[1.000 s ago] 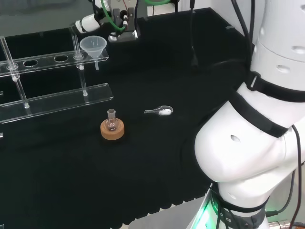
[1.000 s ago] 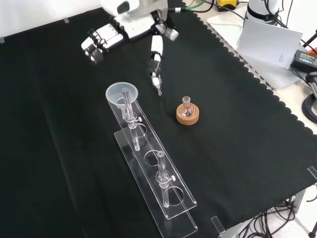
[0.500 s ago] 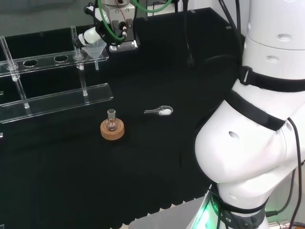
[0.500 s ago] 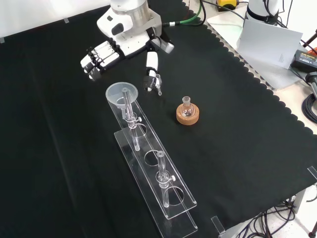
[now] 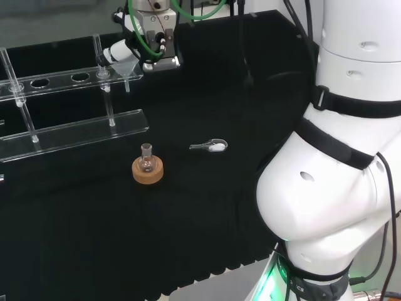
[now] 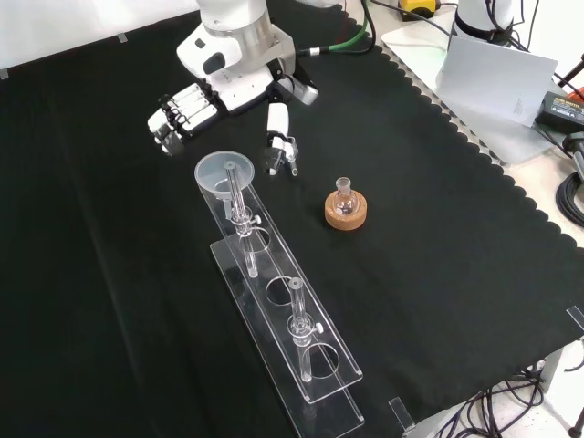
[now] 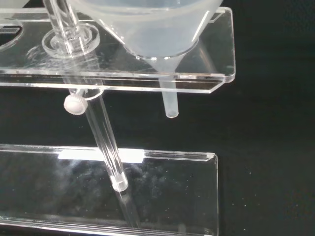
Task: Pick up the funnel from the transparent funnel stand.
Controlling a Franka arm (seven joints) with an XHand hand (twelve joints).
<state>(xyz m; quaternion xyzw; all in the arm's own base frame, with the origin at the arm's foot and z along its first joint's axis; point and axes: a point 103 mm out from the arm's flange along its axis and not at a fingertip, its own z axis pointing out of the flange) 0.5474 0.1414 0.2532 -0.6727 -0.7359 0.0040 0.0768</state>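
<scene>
A clear funnel sits in the end hole of the transparent stand, its cone resting in the upper plate and its stem hanging below. In the head view the funnel is partly covered by the hand. The hand hovers open just beyond that end of the stand, with its fingers to the left of the funnel and its thumb to the right in the front view. Nothing is held.
A small round flask on a cork ring stands right of the stand in the front view. A small clear scoop lies on the cloth. The stand's posts and lower plate sit close under the funnel.
The hand has come down and closer to the funnel's end of the stand, and its thumb has drawn in. The funnel, flask and scoop have not moved.
</scene>
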